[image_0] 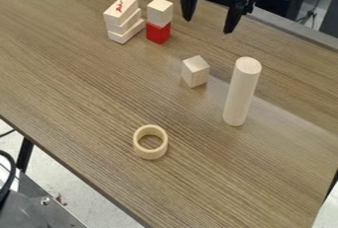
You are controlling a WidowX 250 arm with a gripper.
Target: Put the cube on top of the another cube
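The loose cube (195, 71) sits on the wooden surface (86, 108), between the stacked cubes and a tall cylinder (241, 91). It is pale, bare wood with straight edges and a corner turned toward the camera; its top and one side catch more light than the other side. Another pale cube (159, 11) rests on a bright red cube (158, 32), just beside a pile of flat blocks (123, 19), the topmost bearing a red mark.

My hand (209, 23) is released, its two black fingers spread wide, hanging near the surface's far edge, apart from all the cubes.

The pale cube covers the red one's top, and I can't make out the loose cube's far sides or underside. In the pile, the upper blocks hide most of what lies beneath them. My wrist is cut off by the top edge, and the dark things behind it are hard to make out. At the lower left, a black cable (9, 175) is cut off too.
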